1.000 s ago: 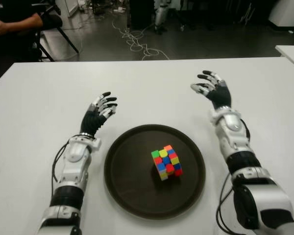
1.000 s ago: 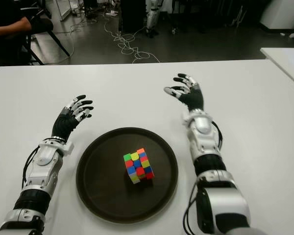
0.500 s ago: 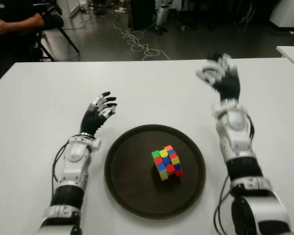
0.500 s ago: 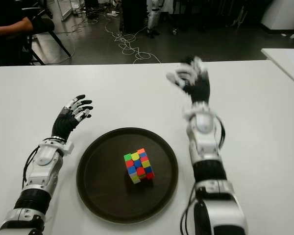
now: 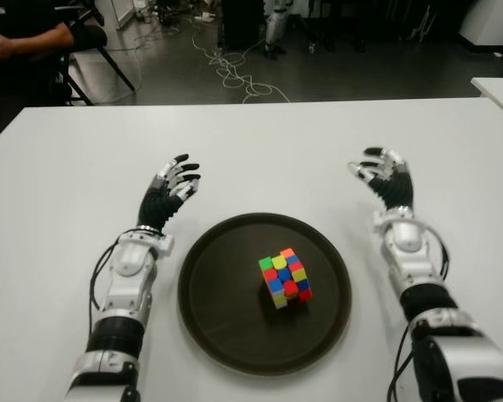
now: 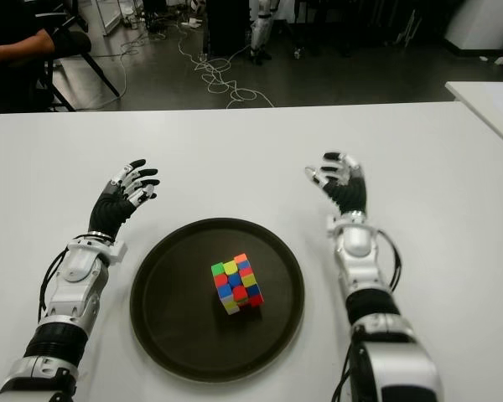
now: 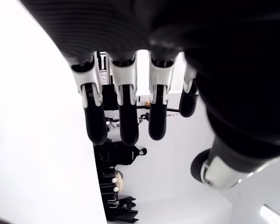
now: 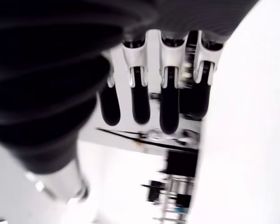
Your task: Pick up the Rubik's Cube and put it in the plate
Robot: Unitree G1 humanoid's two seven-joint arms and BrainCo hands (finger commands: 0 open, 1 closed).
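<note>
We see the Rubik's Cube (image 5: pixel 285 277) already sitting in the plate (image 5: pixel 210 293); both the left hand (image 5: pixel 169 188) and right hand (image 5: pixel 384 174) flank it, fingers spread and empty. Any sweep inward could knock it out.

We see a plain white surface (image 5: pixel 260 142) with no pattern. On it sits a round plate (image 5: pixel 214 310) in a very dark brown, almost black, uniform in tone. The Rubik's Cube (image 5: pixel 285 277) in the plate shows a scrambled patchwork of small squares: green, yellow, orange, red and blue, mixed on every face we can see. The left hand (image 5: pixel 169 191) is black across the palm, with fingers (image 7: pixel 123 114) banded white near the knuckles and black at the tips. The right hand (image 5: pixel 386 177) carries the same black and white scheme. Both forearms are silver-white with black joints and black cables. The floor (image 5: pixel 318 67) beyond is dark grey, crossed by pale tangled cables.
</note>
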